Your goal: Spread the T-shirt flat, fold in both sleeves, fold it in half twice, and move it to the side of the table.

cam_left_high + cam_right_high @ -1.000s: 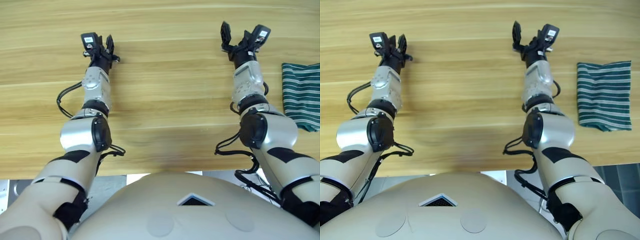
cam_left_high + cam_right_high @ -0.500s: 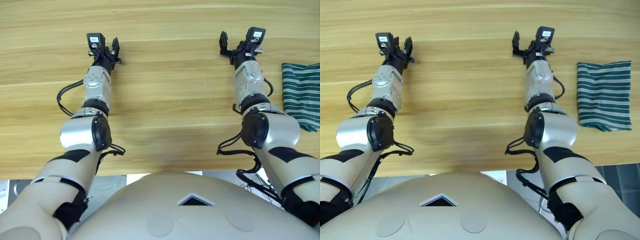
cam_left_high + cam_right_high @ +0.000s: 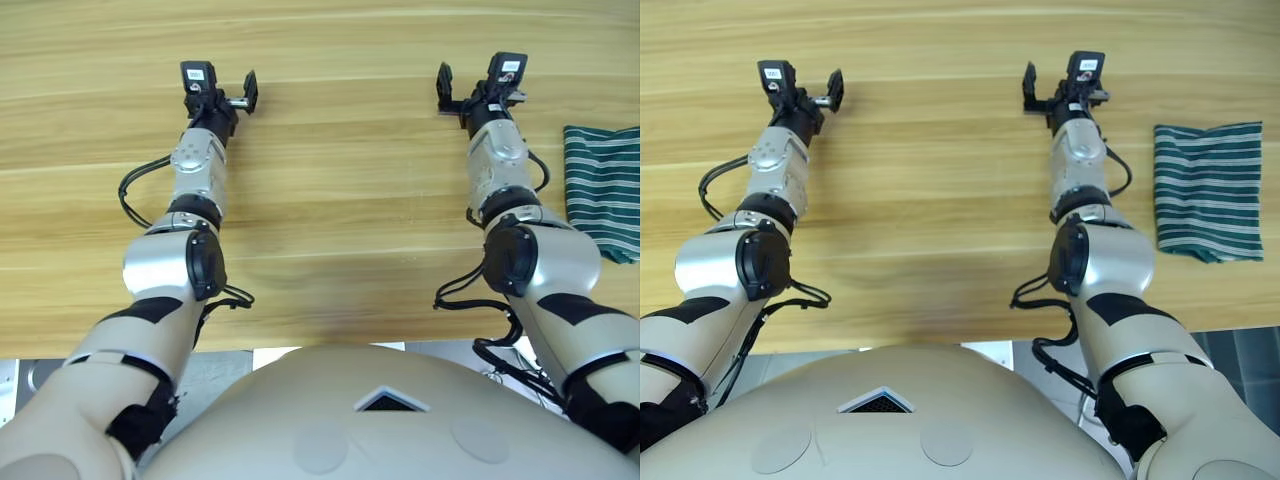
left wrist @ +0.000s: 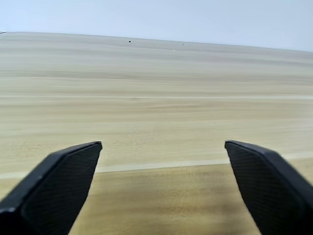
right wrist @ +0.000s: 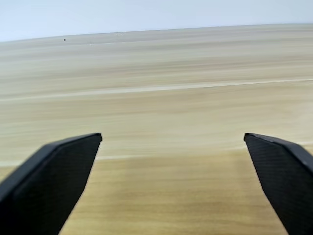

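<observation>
Right eye view: T-shirt [image 3: 1207, 190] lies folded on the worktop's [image 3: 940, 200] right. Left gripper [image 3: 805, 82] and right gripper [image 3: 1058, 78] empty, fingers spread — withdraw without brushing it.

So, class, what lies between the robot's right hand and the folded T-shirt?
Nothing lies there. Only bare table separates the right hand from the T-shirt, as the right eye view shows.

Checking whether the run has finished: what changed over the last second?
Both arms turned at the wrist over the table: the left gripper shifted slightly inward, its fingers now spread wider; the right gripper straightened from its tilt, open as before. The folded T-shirt stayed at the table's right side.
</observation>
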Controlling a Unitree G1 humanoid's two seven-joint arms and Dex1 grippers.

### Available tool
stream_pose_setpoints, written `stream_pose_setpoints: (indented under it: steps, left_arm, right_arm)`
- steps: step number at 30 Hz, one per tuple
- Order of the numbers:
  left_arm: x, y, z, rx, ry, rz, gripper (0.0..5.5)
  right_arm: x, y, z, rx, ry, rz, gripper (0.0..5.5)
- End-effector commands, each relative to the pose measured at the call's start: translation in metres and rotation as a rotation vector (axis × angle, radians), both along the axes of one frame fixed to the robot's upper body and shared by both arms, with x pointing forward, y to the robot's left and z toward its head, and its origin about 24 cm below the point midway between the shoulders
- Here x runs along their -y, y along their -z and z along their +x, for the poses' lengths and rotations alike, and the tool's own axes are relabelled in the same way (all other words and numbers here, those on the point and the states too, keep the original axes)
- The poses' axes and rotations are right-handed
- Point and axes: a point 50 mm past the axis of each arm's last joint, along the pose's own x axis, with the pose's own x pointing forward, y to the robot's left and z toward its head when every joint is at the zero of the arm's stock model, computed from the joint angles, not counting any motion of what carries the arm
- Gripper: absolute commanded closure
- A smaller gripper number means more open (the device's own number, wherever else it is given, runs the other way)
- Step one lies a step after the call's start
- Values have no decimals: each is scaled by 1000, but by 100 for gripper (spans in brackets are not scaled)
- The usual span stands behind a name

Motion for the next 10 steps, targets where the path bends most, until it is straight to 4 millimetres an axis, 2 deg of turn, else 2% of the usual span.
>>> stream_pose_setpoints:
  steps: [1,10]
  left_arm:
    - [4,-8,6,24,23,12,13]
    - [4,-7,5,22,20,22,13]
  right_arm:
    - [0,-5,3,17,-2,-28,10]
    - [1,-5,3,12,6,-45,10]
